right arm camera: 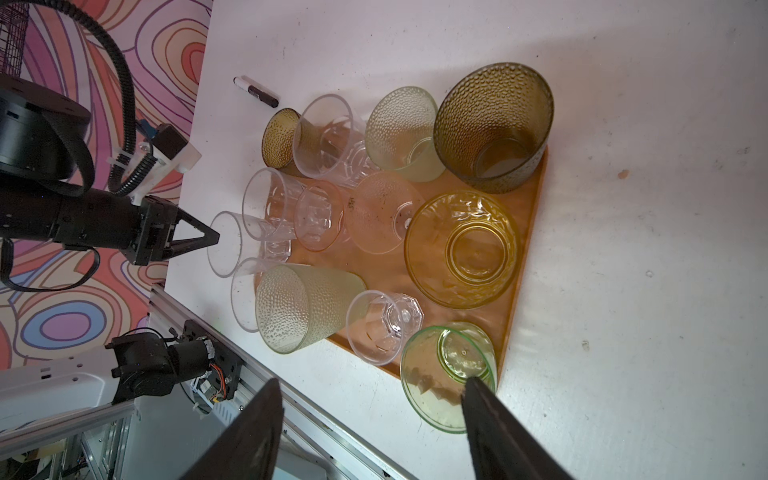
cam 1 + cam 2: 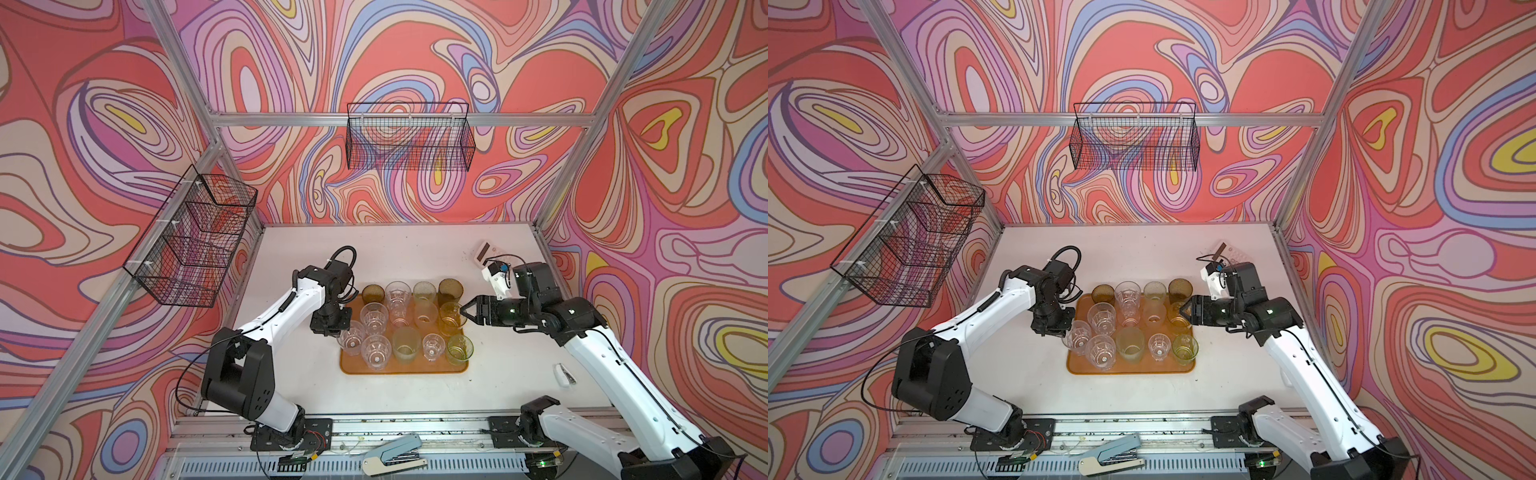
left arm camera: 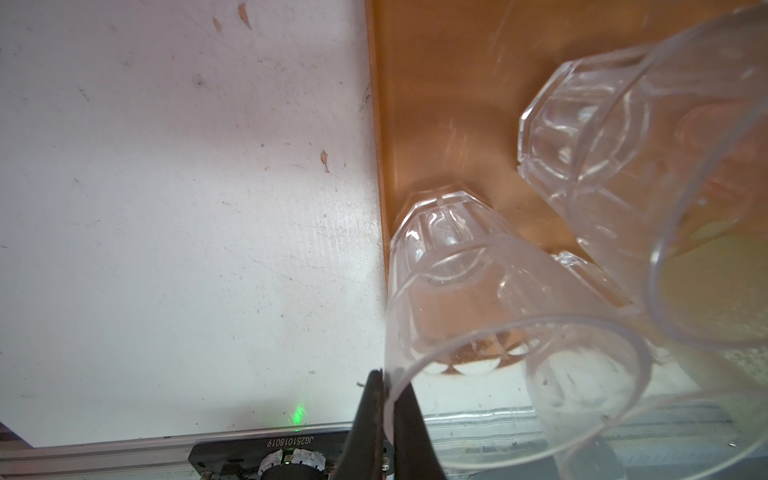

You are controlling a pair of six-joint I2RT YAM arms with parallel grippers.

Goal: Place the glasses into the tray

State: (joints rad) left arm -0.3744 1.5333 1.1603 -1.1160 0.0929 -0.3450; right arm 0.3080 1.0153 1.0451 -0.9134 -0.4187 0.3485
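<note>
Dozen-odd clear/green/amber glasses (image 2: 405, 345) on orange tray (image 2: 415, 368); L jaws tight on clear glass (image 2: 351, 338), R jaws apart.

We find walls (image 2: 124, 104) on three sides, printed with swirls of red, pink, lilac, blue and yellow. A bare aluminium frame (image 2: 291, 120) runs along them and carries a black wire back basket (image 2: 409, 137) and a side basket (image 2: 191, 237). The white table (image 2: 511, 353) is scuffed and evenly lit.
</note>
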